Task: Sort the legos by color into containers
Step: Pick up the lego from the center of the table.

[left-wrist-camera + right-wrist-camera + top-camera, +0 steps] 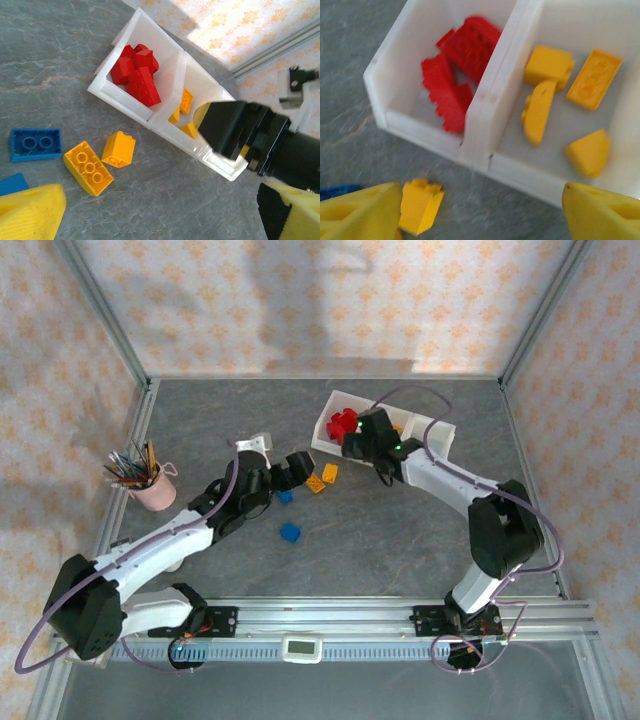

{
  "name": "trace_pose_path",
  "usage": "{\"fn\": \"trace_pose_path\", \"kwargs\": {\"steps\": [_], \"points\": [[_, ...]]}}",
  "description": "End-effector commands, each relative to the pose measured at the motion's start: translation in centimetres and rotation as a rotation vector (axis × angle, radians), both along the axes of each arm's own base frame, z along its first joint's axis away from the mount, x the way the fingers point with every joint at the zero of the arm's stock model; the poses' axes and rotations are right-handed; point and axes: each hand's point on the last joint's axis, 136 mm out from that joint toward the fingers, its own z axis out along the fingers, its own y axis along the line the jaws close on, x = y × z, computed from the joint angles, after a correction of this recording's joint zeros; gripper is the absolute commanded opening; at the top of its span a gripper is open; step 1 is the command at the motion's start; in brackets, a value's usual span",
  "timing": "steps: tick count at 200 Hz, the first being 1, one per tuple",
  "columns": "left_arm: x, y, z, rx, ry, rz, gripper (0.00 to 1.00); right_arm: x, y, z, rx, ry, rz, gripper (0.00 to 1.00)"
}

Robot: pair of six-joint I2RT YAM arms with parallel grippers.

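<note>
Now, right end effector (480,202): jaws wide apart, nothing between them, holds nothing; touching nothing that I can see; hangs over the tray's near wall, about at the divider between two compartments. Top view puts it (362,436) right over the tray.
left end effector (160,200): yellow fingers (35,212) spread wide, empty; on the counter side of the tray, near it but apart (293,470).
tray (420,131): white, three compartments in a row, on the counter (400,540), set at an angle.
red legos (457,70): piled in the tray's end compartment, also seen from the left wrist (136,72).
yellow-orange legos (547,62): four pieces in the tray's middle compartment, lying apart or just touching.
loose yellow-orange bricks (87,167): two, outside the tray, just beside its near wall, side by side.
blue brick (35,144): outside the tray, beyond the loose yellow-orange bricks.
second blue brick (290,532): farther from the tray.
pink cup (152,490): pens inside, well apart from the tray.
</note>
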Motion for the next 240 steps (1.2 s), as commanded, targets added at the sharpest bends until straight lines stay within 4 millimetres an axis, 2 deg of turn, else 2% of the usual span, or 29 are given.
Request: {"fn": "trace_pose_path", "kwargs": {"steps": [1,40,62,92,134,183,240], "points": [[-0.9,1.6,-1.6,0.039,0.027,0.046,0.99,-1.4,0.9,-0.8,0.091,0.035,-0.042,0.82],[-1.7,2.7,-2.3,0.027,0.029,0.086,0.99,-2.1,3.8,-3.2,0.158,0.071,-0.058,0.82],[-1.9,3.4,-2.5,0.037,0.031,0.105,0.99,-1.8,5.3,-5.2,0.168,0.120,-0.060,0.81],[-2.0,3.9,-2.5,0.042,0.027,0.123,0.99,-0.8,7.2,-6.6,0.171,0.140,-0.049,0.80],[-2.0,4.4,-2.6,0.046,0.026,0.141,0.99,0.5,7.4,-8.2,0.138,0.146,-0.078,0.75],[-1.8,4.2,-2.8,0.049,0.035,0.131,0.99,0.2,8.0,-10.0,0.130,0.184,-0.050,0.63],[-1.7,4.0,-2.9,0.047,0.039,0.122,0.99,-0.8,7.3,-9.5,0.113,0.182,-0.029,0.48]]}}
